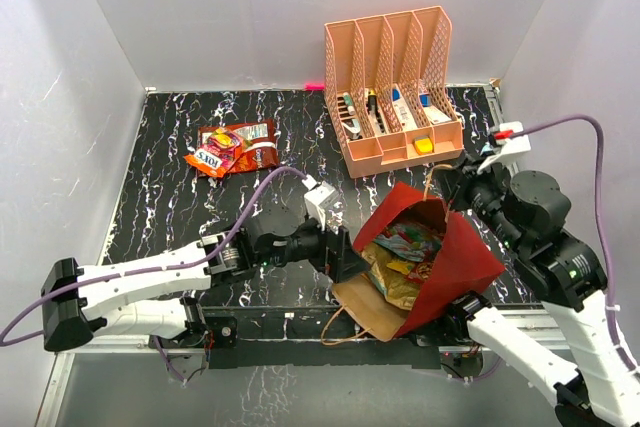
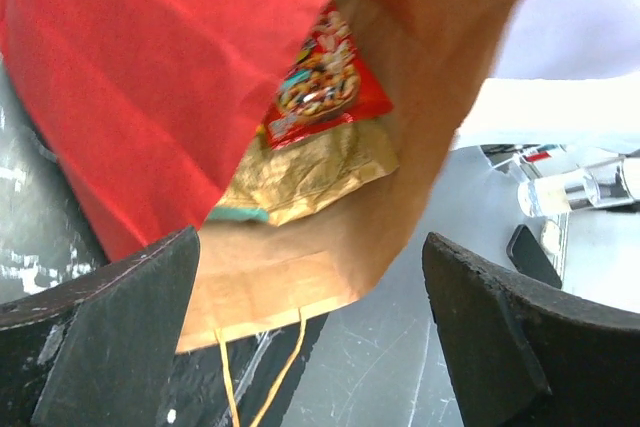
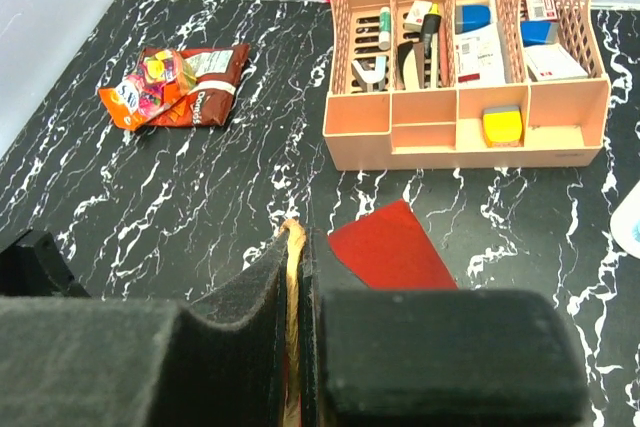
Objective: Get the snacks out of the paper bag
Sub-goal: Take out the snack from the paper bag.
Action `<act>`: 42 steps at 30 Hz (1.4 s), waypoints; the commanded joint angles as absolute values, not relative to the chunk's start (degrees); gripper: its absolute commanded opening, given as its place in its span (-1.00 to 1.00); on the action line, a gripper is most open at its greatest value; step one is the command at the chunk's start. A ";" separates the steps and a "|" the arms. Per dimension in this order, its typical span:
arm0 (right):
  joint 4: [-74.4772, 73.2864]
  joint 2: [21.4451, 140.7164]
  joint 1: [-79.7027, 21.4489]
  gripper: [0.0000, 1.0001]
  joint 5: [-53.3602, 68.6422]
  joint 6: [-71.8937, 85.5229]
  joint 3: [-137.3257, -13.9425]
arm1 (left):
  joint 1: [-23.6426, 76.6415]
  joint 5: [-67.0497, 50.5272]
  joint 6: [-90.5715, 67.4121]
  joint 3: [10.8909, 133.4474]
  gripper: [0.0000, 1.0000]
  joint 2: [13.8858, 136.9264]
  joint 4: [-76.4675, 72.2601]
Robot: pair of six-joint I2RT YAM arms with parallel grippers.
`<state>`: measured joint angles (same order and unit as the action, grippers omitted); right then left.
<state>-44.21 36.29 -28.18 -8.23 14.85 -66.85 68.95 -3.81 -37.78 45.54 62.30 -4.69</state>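
Right gripper (image 3: pixel 303 282) pinches the twine handle (image 3: pixel 291 247); left gripper (image 2: pixel 310 247) spread wide at the bag's mouth, holding nothing; paper bag (image 1: pixel 460 247) tipped over at 5 o'clock; few packets (image 1: pixel 235 147) out at 10 o'clock; most snacks (image 1: pixel 405 247) inside; looks early.

Paper bag (image 1: pixel 470 257) mouth gapes toward L gripper (image 1: pixel 345 252), jaws wide at its rim: way in open, tho snacks (image 1: pixel 405 245) crowd inside. R gripper (image 3: pixel 303 292) pinches twine handle (image 3: pixel 290 242) up top. Organizer (image 1: pixel 395 97) close behind bag; table (image 1: pixel 170 197) to its left bare up to two loose packets (image 1: pixel 235 147)
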 commanded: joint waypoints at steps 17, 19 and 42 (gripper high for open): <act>-32.14 42.60 -28.30 -0.85 -0.22 10.89 -74.29 | 71.01 -8.67 2.87 52.54 0.47 73.21 -13.67; -32.00 40.95 -28.30 -0.85 -0.10 10.73 -73.50 | 71.01 -7.19 12.79 52.60 0.40 73.35 -12.38; -31.39 39.88 -28.29 -0.85 2.60 11.32 -73.79 | 67.13 -15.95 47.30 57.67 0.15 89.30 -19.89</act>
